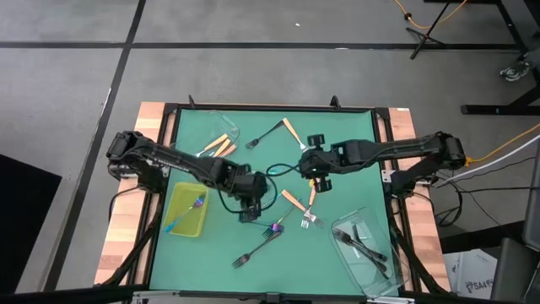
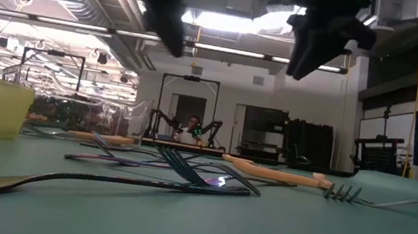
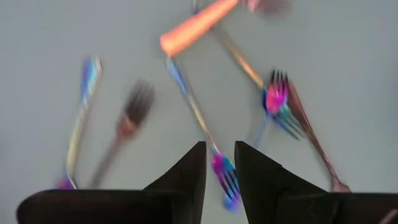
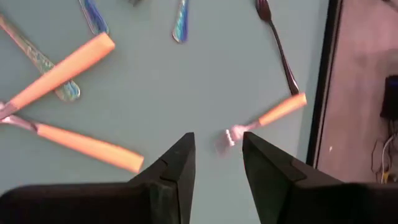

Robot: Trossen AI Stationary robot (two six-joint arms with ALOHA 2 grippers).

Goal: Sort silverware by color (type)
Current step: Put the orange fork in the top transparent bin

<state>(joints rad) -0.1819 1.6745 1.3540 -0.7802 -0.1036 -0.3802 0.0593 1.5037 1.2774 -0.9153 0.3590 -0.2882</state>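
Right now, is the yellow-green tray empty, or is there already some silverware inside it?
Not empty. In the high view the yellow-green tray holds at least one iridescent fork, lying slantwise inside it. How many forks it holds, I cannot tell.

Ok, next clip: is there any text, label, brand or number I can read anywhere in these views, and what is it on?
"SAM": partial print on a white box on the floor off the table's right corner, in the high view; the remaining letters are cut off or too small.
Nothing readable on the forks, yellow tray, clear tubs or arms.

My left gripper hangs low at mid-desk, fingers slightly parted and empty. My right gripper hovers alongside, also parted.
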